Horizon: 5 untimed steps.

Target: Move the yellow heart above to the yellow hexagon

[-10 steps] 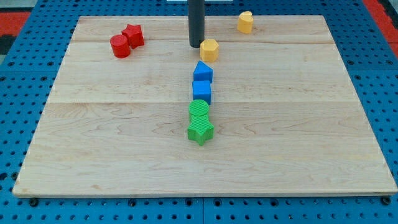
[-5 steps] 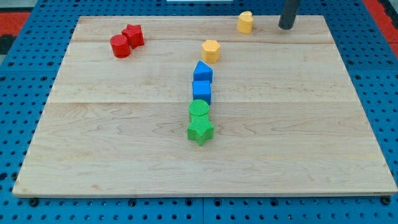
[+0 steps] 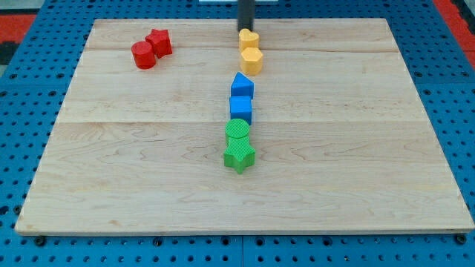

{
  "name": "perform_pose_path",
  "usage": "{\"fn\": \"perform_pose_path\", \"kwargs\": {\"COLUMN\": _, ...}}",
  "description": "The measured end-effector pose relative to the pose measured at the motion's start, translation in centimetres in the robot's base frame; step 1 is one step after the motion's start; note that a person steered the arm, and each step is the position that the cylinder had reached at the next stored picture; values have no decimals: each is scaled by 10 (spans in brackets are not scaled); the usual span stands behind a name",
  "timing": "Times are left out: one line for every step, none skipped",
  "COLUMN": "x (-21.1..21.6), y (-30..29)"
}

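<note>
The wooden bench (image 3: 371,170) carries eight blocks, and no container is seen on it. The yellow heart (image 3: 249,38) is found near the view's top edge of the bench, directly above the yellow hexagon (image 3: 251,60) in the view and touching it or very nearly so; whether a gap remains between them cannot be told. The heart is seen as a small pale-yellow block with a rounded, lobed top; the hexagon beneath it is a slightly deeper yellow with flat facets.

My tip (image 3: 245,28) is placed just at the heart's top side, touching it or just beside it, with the dark rod running up out of the view's top. No jaws are carried by this rod, so nothing is spread, pressed together or pinched.

Below the hexagon a column is formed down the middle of the bench: a blue block with a peaked top (image 3: 242,85), a blue cube (image 3: 240,109) touching it, then a green cylinder (image 3: 237,131) and a green star (image 3: 239,156) touching each other. A red cylinder (image 3: 143,55) and a red star-like block (image 3: 159,41) are set together at the view's upper left, well apart from the rest.

Little bench is left between the heart and the top edge. Wide bare wood is seen on the view's right, along the bottom, and on the lower left.
</note>
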<state>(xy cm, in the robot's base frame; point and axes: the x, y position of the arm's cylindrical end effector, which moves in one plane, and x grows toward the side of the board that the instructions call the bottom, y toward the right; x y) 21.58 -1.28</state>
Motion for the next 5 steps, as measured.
{"fn": "perform_pose_path", "kwargs": {"x": 2, "y": -60}}
{"fn": "perform_pose_path", "kwargs": {"x": 39, "y": -61}}
{"fn": "perform_pose_path", "kwargs": {"x": 88, "y": -73}}
{"fn": "perform_pose_path", "kwargs": {"x": 117, "y": -74}}
{"fn": "perform_pose_path", "kwargs": {"x": 68, "y": -74}}
